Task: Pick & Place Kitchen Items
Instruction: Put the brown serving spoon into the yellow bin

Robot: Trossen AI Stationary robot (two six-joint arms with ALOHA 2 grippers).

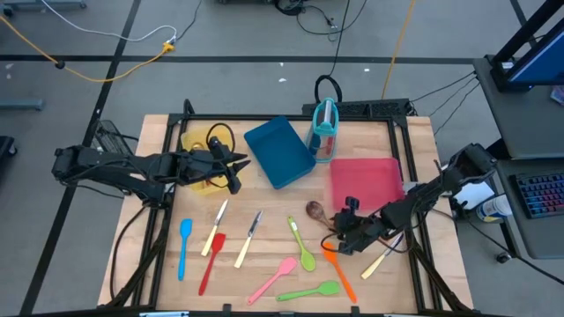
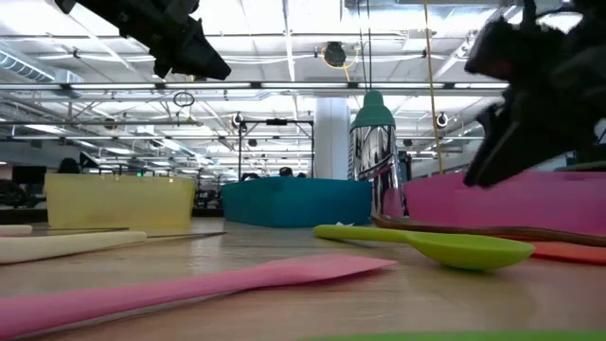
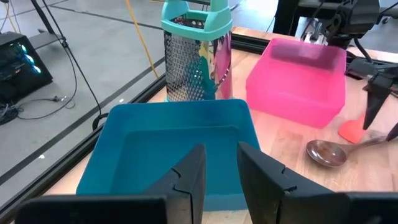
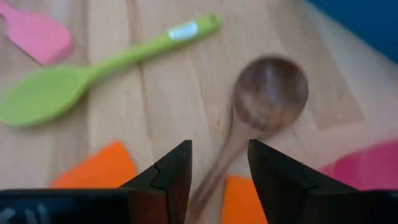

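The right claw (image 4: 219, 171), its fingers parted and empty, hangs just above the handle of the wooden spoon (image 4: 264, 102), whose bowl lies on the desk (image 1: 264, 207) just ahead of the fingertips, with an orange spatula (image 4: 99, 167) close on either side of the handle and the green spoon (image 4: 81, 78) a little farther off. The left claw (image 3: 219, 180), fingers slightly apart and holding nothing, waits above the near rim of the blue tray (image 3: 180, 140). Likely faults from here: the fingers, closing low, may catch an orange blade together with the thin handle, or the round handle may roll out of the grip because it lies slantwise between the fingers.
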